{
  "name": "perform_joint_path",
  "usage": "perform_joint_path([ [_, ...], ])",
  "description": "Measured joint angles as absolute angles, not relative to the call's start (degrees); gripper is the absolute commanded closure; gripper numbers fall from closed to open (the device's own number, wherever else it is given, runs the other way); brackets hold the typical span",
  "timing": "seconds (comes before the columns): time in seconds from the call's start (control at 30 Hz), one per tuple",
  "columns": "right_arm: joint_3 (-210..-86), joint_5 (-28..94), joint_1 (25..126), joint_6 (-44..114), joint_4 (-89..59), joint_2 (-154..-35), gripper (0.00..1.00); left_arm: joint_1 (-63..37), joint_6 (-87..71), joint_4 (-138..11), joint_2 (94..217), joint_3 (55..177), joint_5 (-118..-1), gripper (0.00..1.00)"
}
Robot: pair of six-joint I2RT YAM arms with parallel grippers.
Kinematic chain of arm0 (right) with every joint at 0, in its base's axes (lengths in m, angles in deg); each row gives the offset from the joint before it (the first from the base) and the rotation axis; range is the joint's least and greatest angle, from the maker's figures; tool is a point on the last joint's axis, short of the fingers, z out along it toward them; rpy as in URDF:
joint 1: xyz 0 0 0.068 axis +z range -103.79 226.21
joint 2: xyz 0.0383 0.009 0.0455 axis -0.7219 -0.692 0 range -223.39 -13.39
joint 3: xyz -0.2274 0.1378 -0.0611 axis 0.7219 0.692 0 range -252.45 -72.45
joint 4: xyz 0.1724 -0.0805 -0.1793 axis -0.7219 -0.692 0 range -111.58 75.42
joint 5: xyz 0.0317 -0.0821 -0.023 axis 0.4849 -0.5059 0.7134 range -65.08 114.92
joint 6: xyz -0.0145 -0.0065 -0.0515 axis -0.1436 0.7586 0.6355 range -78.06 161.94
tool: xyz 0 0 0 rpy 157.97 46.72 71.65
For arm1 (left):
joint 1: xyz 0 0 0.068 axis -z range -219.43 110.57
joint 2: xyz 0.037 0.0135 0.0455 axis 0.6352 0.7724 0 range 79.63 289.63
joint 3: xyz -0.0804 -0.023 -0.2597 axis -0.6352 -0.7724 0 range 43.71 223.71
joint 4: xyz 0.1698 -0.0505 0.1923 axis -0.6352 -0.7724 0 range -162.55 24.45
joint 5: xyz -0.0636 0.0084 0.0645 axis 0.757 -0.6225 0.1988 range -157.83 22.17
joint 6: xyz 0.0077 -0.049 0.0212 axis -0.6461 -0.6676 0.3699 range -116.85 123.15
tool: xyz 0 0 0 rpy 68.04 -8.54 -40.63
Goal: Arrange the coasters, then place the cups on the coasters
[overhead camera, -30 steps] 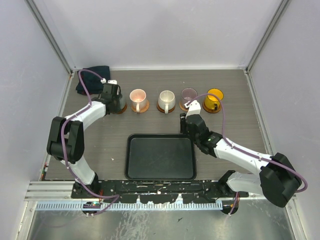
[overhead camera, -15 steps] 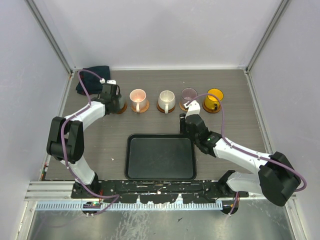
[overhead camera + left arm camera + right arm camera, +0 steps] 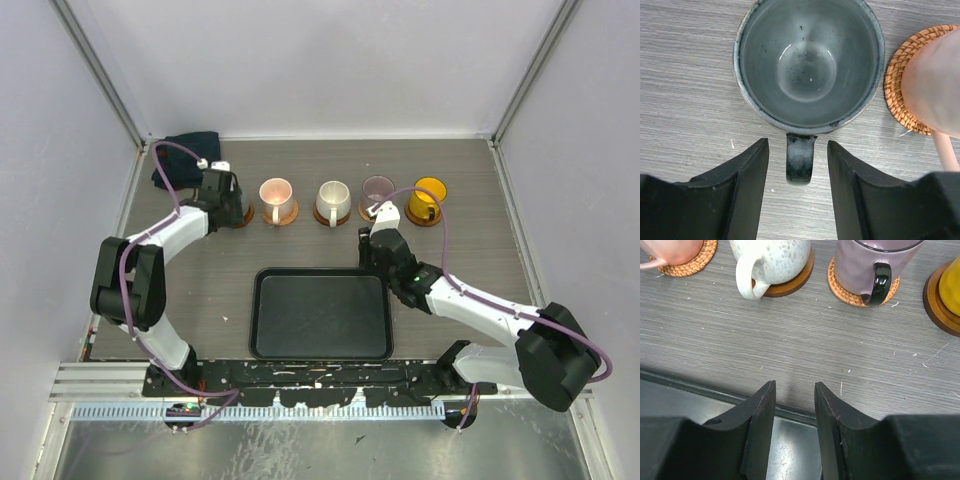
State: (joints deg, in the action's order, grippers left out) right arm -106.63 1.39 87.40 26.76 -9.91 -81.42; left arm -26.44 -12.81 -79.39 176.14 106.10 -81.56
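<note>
The grey-green cup stands upright at the left end of the row, its coaster hidden beneath it in the left wrist view. My left gripper is open, and the cup's handle sits between the fingers with a gap on each side. To the right, the pink, cream-white, mauve and yellow cups each stand on a coaster. My right gripper is open and holds nothing, hovering over the tray's far edge just before the cream-white and mauve cups.
A black rectangular tray lies at the centre near the arm bases. A dark cloth is bunched in the back left corner, just behind my left gripper. Grey walls close off the table at the back and both sides.
My left gripper's jaws have spread apart and let go of the grey-green cup's handle. The right arm has not moved.
</note>
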Motion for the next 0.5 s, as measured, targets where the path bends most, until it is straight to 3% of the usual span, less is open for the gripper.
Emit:
perform_joint_path([
  [0.3, -106.63, 1.67, 87.4, 26.73, -9.89, -81.42, 0.57, -26.44, -12.84, -79.13, 174.33, 104.53, -81.65, 0.33],
  [0.5, -106.63, 1.65, 87.4, 26.76, -9.91, -81.4, 0.57, -26.44, -12.77, -79.7, 170.48, 103.66, -82.85, 0.31],
])
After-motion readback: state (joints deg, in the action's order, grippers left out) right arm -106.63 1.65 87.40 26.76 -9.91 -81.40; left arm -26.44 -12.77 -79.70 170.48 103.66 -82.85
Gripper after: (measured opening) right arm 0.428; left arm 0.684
